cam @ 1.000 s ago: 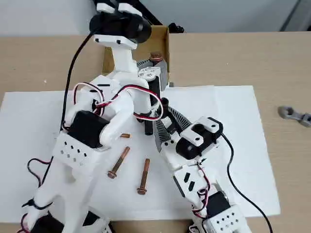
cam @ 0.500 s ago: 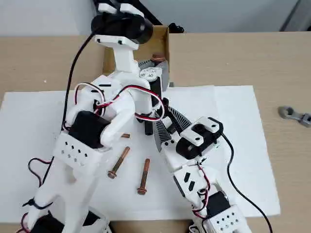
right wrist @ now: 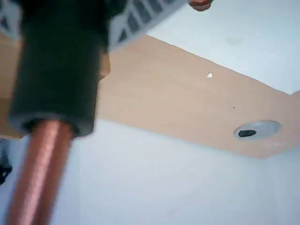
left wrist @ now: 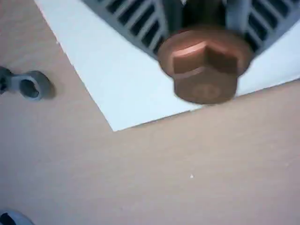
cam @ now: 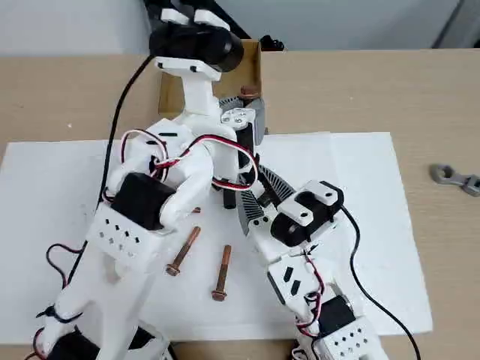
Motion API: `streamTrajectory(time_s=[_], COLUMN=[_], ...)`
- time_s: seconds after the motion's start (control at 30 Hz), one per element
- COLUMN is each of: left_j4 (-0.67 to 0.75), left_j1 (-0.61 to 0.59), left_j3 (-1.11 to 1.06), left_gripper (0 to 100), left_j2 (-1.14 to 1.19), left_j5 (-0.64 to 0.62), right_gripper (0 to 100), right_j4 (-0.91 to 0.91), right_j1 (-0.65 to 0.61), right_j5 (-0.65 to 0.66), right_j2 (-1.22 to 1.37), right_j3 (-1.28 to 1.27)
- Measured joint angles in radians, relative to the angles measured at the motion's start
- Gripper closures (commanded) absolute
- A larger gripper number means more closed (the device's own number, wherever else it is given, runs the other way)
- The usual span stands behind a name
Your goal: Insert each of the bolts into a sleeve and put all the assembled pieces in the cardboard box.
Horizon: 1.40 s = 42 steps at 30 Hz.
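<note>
We judge insertion nearly done over the white sheet (cam: 352, 172): left gripper (left wrist: 204, 18) clamped on the bolt (left wrist: 204, 70) head, right gripper (cam: 247, 201) clamped on the black sleeve (right wrist: 56, 70); next we need one release, then the cardboard box (cam: 253, 64).

The high camera is fixed above the surface (cam: 360, 90) and looks steeply down from well back, with both arms' bases at its near edge and the cardboard box (cam: 253, 64) at the far one. The left wrist camera sits very close behind the left tool (left wrist: 202, 18), facing past the head of the bolt (left wrist: 204, 70) onto a corner of the white sheet (left wrist: 126, 84), bare wood and the wrench (left wrist: 29, 85), all of which the high view takes in at its right side. The right wrist camera is just as near to the right tool (cam: 259, 196), looking along the sleeve (right wrist: 56, 65) across the sheet and a strip of wood.
</note>
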State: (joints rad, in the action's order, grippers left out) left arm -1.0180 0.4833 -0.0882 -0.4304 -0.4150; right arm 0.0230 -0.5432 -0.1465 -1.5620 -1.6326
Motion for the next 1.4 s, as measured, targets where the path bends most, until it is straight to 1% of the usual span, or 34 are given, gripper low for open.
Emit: streamTrajectory(time_s=[0.23, 0.53, 0.67, 0.77, 0.83, 0.93, 1.07, 1.2, 1.4], left_j4=[0.038, 0.035, -0.009, -0.068, -0.106, -0.143, -0.158, -0.17, -0.201], left_j1=[0.005, 0.005, 0.002, 0.005, 0.005, 0.005, 0.003, 0.003, 0.034], left_j3=[-0.04, -0.04, -0.023, -0.002, -0.002, -0.002, -0.002, -0.002, -0.002], left_gripper=[100, 99, 94, 89, 87, 86, 83, 83, 83], left_j2=[0.0, 0.0, 0.0, -0.002, -0.002, -0.002, -0.002, -0.002, -0.002], left_j5=[0.0, 0.0, 0.034, 0.043, 0.046, 0.046, 0.046, 0.048, 0.048], right_gripper=[98.3, 98.4, 98.4, 98.4, 98.4, 98.5, 98.5, 98.5, 98.5], right_j4=[0.0, 0.0, 0.0, 0.0, 0.0, 0.0, 0.0, 0.0, 0.0], right_j1=[0.005, 0.005, 0.0, 0.0, 0.003, 0.003, 0.003, 0.003, 0.003], right_j5=[0.0, 0.0, 0.0, 0.0, 0.0, 0.0, 0.0, 0.0, 0.0], right_j2=[0.0, 0.0, 0.0, 0.0, 0.0, 0.0, 0.0, 0.0, 0.0], right_j3=[0.0, 0.0, -0.002, -0.002, 0.0, 0.0, 0.0, 0.0, 0.0])
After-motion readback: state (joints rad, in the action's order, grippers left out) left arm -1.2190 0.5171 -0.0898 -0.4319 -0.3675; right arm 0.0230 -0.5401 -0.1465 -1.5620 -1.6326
